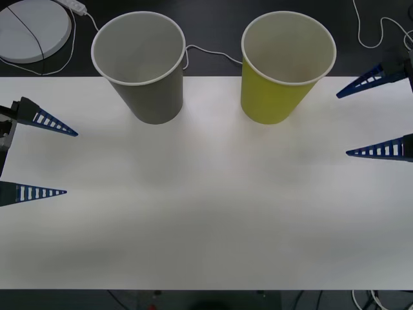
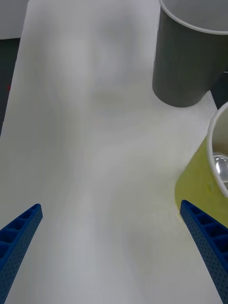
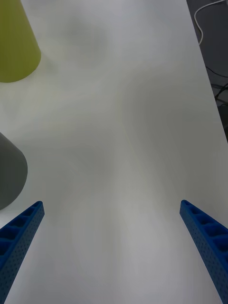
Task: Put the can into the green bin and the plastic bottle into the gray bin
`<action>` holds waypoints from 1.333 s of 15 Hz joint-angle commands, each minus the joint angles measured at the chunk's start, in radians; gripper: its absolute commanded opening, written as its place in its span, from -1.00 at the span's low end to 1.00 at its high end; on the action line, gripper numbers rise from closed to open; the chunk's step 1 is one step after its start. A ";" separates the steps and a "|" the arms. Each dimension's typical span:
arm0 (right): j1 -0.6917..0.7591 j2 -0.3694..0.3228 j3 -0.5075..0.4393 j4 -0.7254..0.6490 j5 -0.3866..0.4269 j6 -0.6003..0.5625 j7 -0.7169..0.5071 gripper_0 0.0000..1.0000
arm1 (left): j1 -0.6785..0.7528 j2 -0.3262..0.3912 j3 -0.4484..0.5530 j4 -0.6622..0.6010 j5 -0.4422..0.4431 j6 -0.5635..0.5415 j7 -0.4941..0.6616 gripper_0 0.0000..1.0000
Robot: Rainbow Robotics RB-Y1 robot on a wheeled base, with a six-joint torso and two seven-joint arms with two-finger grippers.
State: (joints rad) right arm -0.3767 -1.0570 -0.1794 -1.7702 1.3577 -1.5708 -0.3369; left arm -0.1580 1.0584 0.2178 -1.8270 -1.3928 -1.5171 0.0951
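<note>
The gray bin (image 1: 147, 71) stands upright at the back of the white table (image 1: 206, 219), left of centre. To its right stands the green bin (image 1: 282, 74), also upright. In the right wrist view a silvery metal top, the can (image 2: 221, 166), lies inside the green bin (image 2: 199, 185); the gray bin (image 2: 187, 61) stands beyond it. The plastic bottle is out of view. My left gripper (image 1: 71, 163) hovers open and empty at the table's left edge. My right gripper (image 1: 342, 124) hovers open and empty at the right edge, beside the green bin.
A white round disc (image 1: 32, 29) and white cables (image 1: 210, 51) lie on the dark surface behind the table's far edge. More cable (image 1: 374, 32) runs at the back right.
</note>
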 commanded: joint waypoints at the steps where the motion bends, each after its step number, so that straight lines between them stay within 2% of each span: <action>1: 0.087 0.002 -0.022 0.000 -0.002 0.000 0.105 1.00 | 0.000 0.000 0.000 0.000 0.000 0.000 0.000 1.00; 6: 0.220 0.015 -0.032 0.000 -0.023 0.002 0.248 1.00 | 0.000 0.000 0.000 0.000 0.000 0.000 0.000 1.00; 9: 0.277 0.058 -0.058 -0.002 -0.023 0.000 0.260 1.00 | 0.000 0.000 0.000 0.000 0.000 0.000 0.000 1.00; 16: 0.380 0.178 -0.157 -0.097 0.086 0.002 0.246 1.00 | 0.000 0.000 0.000 0.000 0.000 0.000 0.000 1.00; 20: 0.383 0.230 -0.166 -0.107 0.135 0.002 0.239 1.00 | 0.000 0.000 0.000 0.000 0.000 0.000 0.000 1.00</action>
State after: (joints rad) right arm 0.0053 -0.8351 -0.3429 -1.8736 1.4823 -1.5694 -0.0966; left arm -0.1580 1.0584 0.2178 -1.8270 -1.3928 -1.5171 0.0951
